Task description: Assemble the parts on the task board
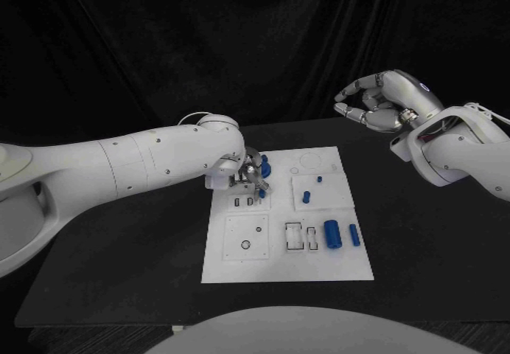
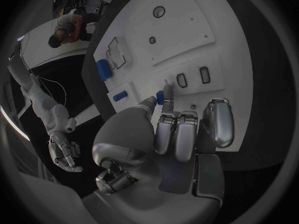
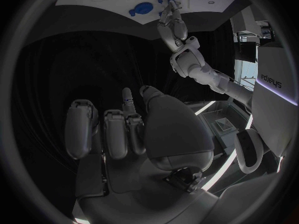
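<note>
The left hand [image 1: 247, 175] pinches a small blue part [image 2: 160, 99] above the task board [image 1: 346, 269]; right hand [image 1: 374, 97] curled, holding nothing.

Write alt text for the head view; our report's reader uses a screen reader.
The left hand holds a small blue part above the white task board, by two small slots near its far left corner. The right hand is raised off the board to the far right, fingers curled in on nothing. More blue parts lie on the board.
</note>
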Motion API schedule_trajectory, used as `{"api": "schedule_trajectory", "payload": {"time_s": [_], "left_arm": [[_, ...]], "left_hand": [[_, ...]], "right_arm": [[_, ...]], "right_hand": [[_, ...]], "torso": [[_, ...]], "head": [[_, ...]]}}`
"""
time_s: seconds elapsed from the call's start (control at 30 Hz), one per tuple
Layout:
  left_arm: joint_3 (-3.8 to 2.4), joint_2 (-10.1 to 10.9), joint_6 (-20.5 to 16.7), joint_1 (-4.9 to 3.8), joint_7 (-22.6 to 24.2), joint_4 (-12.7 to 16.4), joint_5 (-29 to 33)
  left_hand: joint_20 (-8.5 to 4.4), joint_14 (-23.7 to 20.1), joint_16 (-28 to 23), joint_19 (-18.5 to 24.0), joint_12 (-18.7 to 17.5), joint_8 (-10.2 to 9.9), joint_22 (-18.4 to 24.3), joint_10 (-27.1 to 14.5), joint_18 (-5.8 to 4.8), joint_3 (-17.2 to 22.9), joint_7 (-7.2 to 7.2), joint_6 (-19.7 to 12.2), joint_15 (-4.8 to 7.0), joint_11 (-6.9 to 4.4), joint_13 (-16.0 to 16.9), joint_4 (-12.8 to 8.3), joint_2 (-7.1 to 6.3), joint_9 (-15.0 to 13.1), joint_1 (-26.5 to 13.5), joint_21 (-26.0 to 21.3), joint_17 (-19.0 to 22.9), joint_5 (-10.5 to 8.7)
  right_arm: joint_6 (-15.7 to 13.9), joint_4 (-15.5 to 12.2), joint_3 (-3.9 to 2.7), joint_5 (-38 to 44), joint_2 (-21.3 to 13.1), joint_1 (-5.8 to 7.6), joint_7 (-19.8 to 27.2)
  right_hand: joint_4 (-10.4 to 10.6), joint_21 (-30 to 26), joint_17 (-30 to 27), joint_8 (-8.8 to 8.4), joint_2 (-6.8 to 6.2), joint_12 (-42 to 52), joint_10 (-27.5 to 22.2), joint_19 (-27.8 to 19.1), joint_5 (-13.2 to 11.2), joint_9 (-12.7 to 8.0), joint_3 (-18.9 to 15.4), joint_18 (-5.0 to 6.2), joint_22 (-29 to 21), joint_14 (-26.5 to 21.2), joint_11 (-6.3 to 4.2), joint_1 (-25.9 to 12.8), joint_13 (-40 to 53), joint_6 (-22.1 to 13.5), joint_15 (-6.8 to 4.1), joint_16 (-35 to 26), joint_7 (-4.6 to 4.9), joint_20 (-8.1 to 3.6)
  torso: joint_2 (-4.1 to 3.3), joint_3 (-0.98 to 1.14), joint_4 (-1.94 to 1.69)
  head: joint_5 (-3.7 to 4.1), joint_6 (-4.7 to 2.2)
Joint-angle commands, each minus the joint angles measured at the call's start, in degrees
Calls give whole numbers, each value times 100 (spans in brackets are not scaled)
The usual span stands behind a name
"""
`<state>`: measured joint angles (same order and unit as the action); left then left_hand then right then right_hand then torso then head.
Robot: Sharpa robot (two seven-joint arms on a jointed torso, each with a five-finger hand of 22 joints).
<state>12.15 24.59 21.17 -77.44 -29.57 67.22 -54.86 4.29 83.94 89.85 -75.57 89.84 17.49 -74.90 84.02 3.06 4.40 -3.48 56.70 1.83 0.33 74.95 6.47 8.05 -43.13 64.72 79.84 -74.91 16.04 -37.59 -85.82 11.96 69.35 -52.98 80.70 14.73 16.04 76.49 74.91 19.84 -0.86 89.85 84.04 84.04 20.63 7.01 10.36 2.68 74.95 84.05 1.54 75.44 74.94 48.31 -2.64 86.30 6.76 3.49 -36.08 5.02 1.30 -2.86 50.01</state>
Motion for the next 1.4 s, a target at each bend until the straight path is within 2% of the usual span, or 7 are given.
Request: {"api": "schedule_trajectory", "payload": {"time_s": [0.03, 0.13, 0.17, 0.23, 0.53, 1.1, 1.4], "left_arm": [[-4, 0, 102, 17, 99, 16, 18], [-4, 12, 113, 17, 104, 30, 18], [-4, 15, 118, 17, 105, 31, 18], [-4, 23, 135, 17, 111, 32, 18], [-4, 127, 31, 17, 133, 102, 18], [-4, 720, -204, 6, -36, 632, 18], [-4, 839, -264, 6, -102, 739, 18]], "left_hand": [[-20, 606, 15, 12, 16, -64, -604, 598, 76, 159, 28, 33, 53, -53, 1505, -82, -38, -24, 41, -24, -1509, 124], [-23, 606, 15, 10, 16, -100, -613, 598, 75, 334, 30, 41, 57, -57, 1505, -168, -94, -45, 43, -34, -1509, 315], [-26, 606, 15, 5, 16, -127, -623, 598, 74, 509, 31, 51, 62, -58, 1505, -250, -156, -68, 36, -39, -1509, 517], [-24, 606, 15, 19, 16, -174, -628, 598, 77, 815, 32, 64, 60, -58, 1505, -344, -271, -117, -72, -69, -1509, 656], [-22, 606, 15, 9, 16, -259, -684, 598, 82, 1870, 15, 114, 52, -57, 1505, -667, -581, -359, -546, -134, -1509, 932], [-18, 606, 15, 25, 16, -289, -687, 598, 88, 2076, 5, 105, 54, -49, 1505, -703, -655, -436, -742, -176, -1509, 883], [-16, 606, 15, 22, 16, -311, -694, 598, 88, 2140, 2, 105, 52, -45, 1505, -689, -665, -470, -843, -192, -1509, 745]], "right_arm": [[19, 6, -6, 7, 1, -13, -103], [27, 9, -6, 7, 4, -13, -111], [30, 12, -6, 7, 7, -13, -114], [39, 22, -6, 7, 17, -13, -121], [60, 33, -6, 7, 24, -13, -147], [93, 19, -6, 7, -11, -24, -193], [123, 9, -6, 7, -20, -48, -209]], "right_hand": [[-7, -28, 828, -27, 5, 15, 596, 69, 26, -7, 41, 44, 1094, 456, 42, 72, 1506, 32, 53, -25, -11, 50], [-18, -38, 822, -31, 5, 15, 596, 64, 36, -9, 52, 46, 1090, 455, 41, 95, 1506, 36, 53, -28, -11, 51], [-25, -39, 821, -33, 6, 15, 596, 64, 43, -11, 59, 46, 1090, 454, 41, 109, 1506, 39, 54, -29, -11, 52], [-31, -40, 818, -36, 8, 15, 596, 63, 52, -13, 67, 47, 1090, 453, 42, 123, 1506, 41, 54, -30, -11, 52], [-69, -46, 815, -55, 10, 15, 596, 59, 144, -26, 114, 48, 1088, 452, 44, 208, 1506, 54, 55, -31, -8, 55], [-92, -55, 809, -69, 3, 15, 596, 54, 243, -35, 145, 50, 1086, 451, 46, 260, 1506, 64, 56, -33, -5, 56], [-95, -73, 800, -71, 1, 15, 596, 47, 263, -37, 150, 54, 1080, 450, 46, 267, 1506, 66, 57, -38, -4, 56]], "torso": [[-2, 0, -2], [-2, 0, -3], [-1, 0, -2], [0, 0, 0], [2, 2, -2], [11, 5, -1], [20, 15, -19]], "head": [[-7, -1], [-9, -1], [-11, -1], [-16, -1], [-13, -1], [-40, -1], [-57, -1]]}}
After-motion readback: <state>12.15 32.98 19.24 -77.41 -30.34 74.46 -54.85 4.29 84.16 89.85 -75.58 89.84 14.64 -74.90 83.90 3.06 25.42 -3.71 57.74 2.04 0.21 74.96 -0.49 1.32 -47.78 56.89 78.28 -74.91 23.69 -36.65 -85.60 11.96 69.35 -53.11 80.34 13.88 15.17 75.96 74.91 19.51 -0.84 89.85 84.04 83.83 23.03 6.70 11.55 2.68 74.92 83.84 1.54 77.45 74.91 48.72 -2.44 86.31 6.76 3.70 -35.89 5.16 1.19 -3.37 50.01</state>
